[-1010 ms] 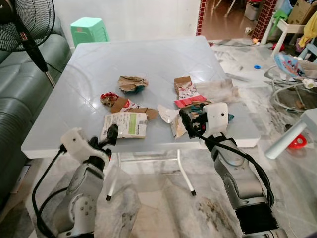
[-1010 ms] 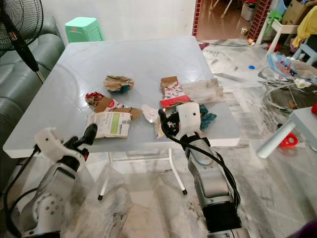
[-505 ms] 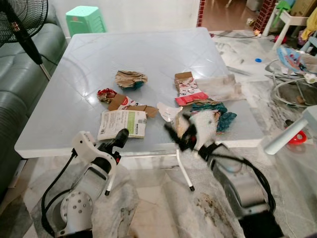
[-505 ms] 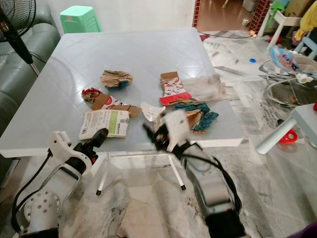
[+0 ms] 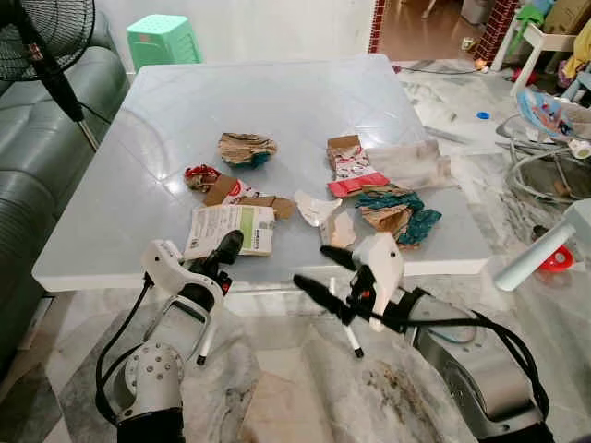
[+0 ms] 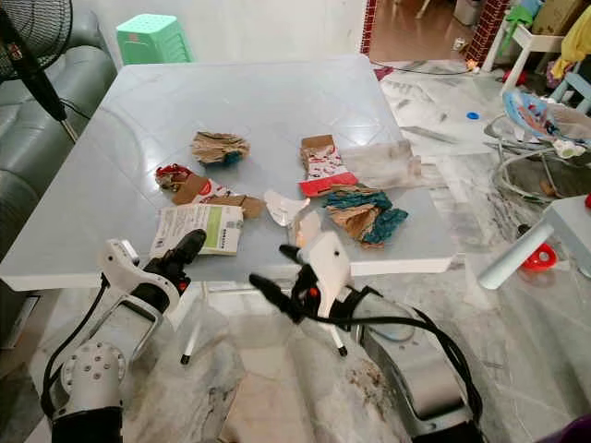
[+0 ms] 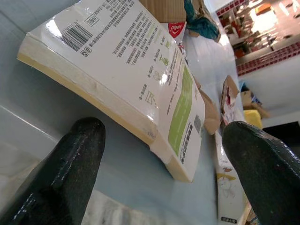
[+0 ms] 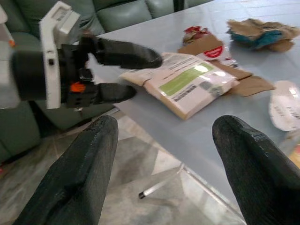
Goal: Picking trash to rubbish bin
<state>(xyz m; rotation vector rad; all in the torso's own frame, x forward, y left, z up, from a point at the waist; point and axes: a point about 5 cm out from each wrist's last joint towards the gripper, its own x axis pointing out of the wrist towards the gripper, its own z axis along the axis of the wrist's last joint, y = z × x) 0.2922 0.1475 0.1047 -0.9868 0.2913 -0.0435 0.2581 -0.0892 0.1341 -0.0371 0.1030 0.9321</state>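
The right gripper (image 5: pixel 323 272) is now swinging in front of the table's (image 5: pixel 138 175) front edge, spread wide. The marble floor (image 5: pixel 305 369) is lying underneath. The white-green box (image 5: pixel 231 231) is sitting near the front-left edge, the left gripper (image 7: pixel 159 173) gaping wide before it.

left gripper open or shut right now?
Open. In the left wrist view the two black fingers stand wide apart, with the white and green packet lying flat on the table between them, not yet gripped.
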